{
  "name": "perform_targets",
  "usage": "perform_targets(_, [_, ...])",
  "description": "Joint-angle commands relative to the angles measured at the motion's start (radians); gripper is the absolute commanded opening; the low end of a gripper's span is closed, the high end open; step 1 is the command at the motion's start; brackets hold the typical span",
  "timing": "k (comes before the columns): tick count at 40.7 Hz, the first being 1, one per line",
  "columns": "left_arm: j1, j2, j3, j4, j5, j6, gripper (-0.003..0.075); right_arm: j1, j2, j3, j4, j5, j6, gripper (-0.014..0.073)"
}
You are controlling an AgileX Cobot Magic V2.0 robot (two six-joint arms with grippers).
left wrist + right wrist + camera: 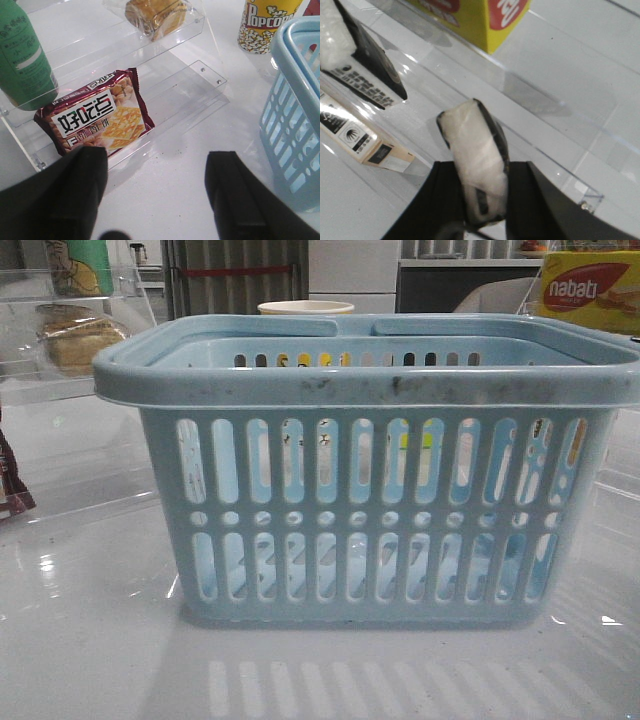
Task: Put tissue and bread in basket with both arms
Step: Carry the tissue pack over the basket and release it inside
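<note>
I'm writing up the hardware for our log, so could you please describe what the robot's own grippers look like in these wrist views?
Both look alike. The left gripper has two broad, matte black jaws with rounded edges and a faintly textured surface. The right gripper shows the same plain black, flat-sided jaws. No markings, labels or cables show on either, and the arms behind them are out of view.

A glossy white table [90,660] fills the front view and carries small bright reflections of light at 9 o'clock. At 12 o'clock behind it stands a grey ribbed metal panel with a red stripe [236,275], and at 1 o'clock a dark cabinet under a pale counter [450,282].
</note>
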Motion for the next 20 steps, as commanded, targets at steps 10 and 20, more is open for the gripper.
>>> perform_targets(10, [-0.001, 0.002, -0.029, -0.012, -0.082, -0.01, 0.0487, -0.002, -0.246, -0.058, 0.115, 0.137, -0.001, 0.0265])
perform_targets(20, [-0.001, 0.002, -0.029, -0.012, -0.082, -0.01, 0.0487, 0.069, -0.427, -0.058, 0.308, 0.324, -0.169, 0.0265])
